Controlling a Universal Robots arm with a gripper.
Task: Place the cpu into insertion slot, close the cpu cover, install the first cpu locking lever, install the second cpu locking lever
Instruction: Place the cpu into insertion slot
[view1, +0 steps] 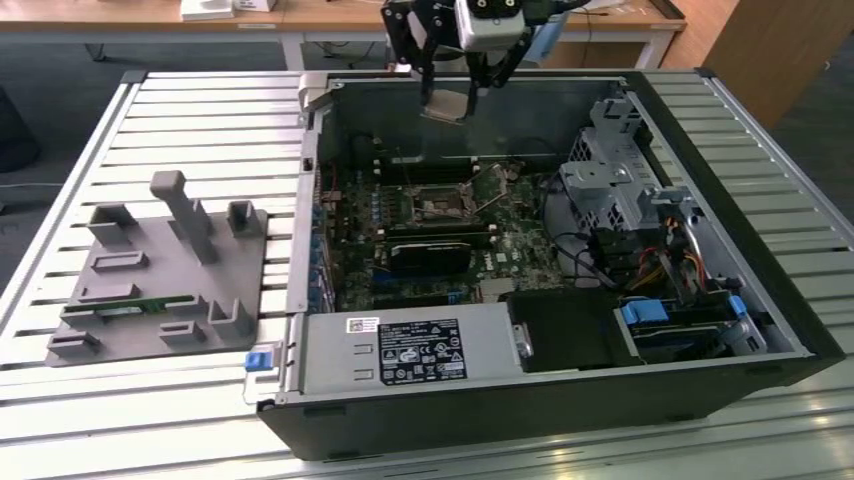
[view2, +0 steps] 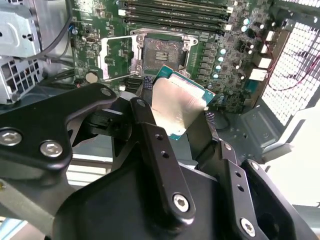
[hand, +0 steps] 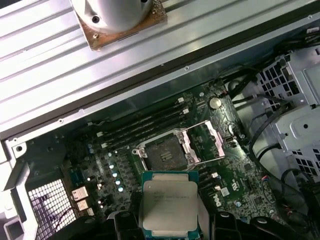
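Observation:
My gripper (view1: 450, 92) hangs over the back edge of the open computer case and is shut on the cpu (view1: 447, 106), gripping it by two opposite edges. In both wrist views the cpu's (view2: 176, 104) silver top (hand: 167, 202) sits between the black fingers (view2: 150, 127), well above the motherboard. The insertion slot (view1: 434, 205) lies open below, a dark square socket (view2: 160, 50) with a metal rim (hand: 165, 152). The cpu cover (view2: 116, 56) is flipped up beside the slot, its silver frame (hand: 206, 141) clear of the socket.
Long memory slots (view2: 175, 15) run beside the socket and a black card (view1: 434, 252) lies in front of it. A drive cage (view1: 614, 180) and cables fill the exterior view's right. A grey fixture block (view1: 160, 275) sits on the slatted table (view1: 200, 110) at the left.

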